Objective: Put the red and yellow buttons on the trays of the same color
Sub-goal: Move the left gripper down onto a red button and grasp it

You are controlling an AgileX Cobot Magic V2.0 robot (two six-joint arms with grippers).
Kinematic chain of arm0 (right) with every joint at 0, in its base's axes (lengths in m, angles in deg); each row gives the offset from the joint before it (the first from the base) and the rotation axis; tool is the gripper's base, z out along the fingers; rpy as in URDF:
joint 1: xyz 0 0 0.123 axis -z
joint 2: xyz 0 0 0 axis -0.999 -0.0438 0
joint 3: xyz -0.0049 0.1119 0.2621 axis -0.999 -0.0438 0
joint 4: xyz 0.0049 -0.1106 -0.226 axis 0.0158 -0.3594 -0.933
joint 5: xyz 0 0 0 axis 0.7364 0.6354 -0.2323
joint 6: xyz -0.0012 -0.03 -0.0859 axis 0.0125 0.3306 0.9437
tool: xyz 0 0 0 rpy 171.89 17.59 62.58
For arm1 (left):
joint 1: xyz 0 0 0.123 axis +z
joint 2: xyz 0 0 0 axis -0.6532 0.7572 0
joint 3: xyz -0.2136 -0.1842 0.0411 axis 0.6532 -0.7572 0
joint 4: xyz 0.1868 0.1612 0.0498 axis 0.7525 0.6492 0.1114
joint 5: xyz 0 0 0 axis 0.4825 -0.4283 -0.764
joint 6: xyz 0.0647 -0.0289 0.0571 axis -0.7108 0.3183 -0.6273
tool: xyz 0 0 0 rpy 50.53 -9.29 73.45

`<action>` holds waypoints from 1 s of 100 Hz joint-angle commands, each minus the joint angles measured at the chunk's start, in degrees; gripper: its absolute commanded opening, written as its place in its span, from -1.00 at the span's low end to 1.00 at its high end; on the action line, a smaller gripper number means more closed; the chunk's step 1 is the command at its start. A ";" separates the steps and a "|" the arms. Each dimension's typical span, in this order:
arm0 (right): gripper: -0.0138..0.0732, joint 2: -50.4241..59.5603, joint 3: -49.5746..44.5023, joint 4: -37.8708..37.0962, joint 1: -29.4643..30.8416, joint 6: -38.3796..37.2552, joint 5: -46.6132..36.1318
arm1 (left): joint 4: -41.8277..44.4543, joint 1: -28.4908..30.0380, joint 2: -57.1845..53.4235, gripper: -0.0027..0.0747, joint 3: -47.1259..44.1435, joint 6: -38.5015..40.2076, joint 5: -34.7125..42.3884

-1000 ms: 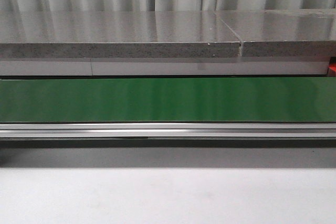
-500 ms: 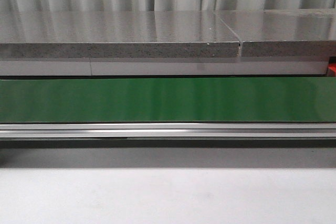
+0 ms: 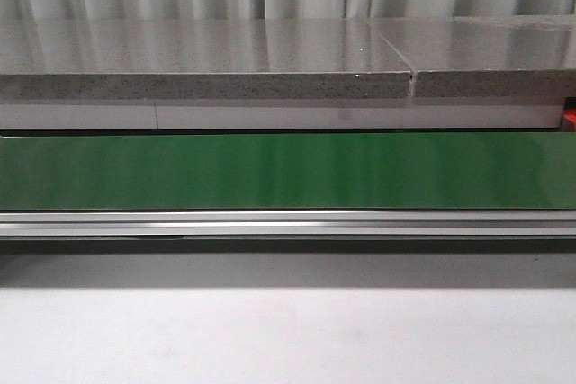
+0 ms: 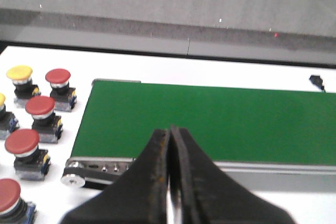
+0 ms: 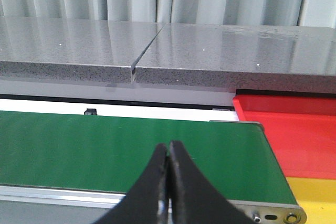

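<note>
Across the front view, only the green belt (image 3: 288, 171) is showing. Beyond the left end effector (image 4: 169, 145), pressed closed and empty, red buttons (image 4: 40, 106) and yellow buttons (image 4: 19, 73) are waiting beside the belt's end, nearer this arm. Past the right end effector (image 5: 168, 163), likewise closed and empty, the red tray (image 5: 294, 135) and yellow tray (image 5: 315, 195) are lying.

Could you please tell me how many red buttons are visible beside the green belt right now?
4, all in the left wrist view, off the belt's end: one beside a yellow button, then and, the last cut off. More may lie out of frame.
</note>
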 commanded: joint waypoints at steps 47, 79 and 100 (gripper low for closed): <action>-0.84 1.11 0.82 -0.50 -0.24 0.22 -4.71 | -1.44 -0.39 19.02 -0.98 9.29 0.40 -7.42; -0.84 1.11 0.82 -0.50 -0.24 0.22 -4.71 | -1.44 -0.39 20.24 -0.16 9.29 0.40 -8.42; -0.84 1.11 0.82 -0.50 -0.24 0.22 -4.71 | -1.48 -0.39 20.24 0.90 9.09 0.53 -8.54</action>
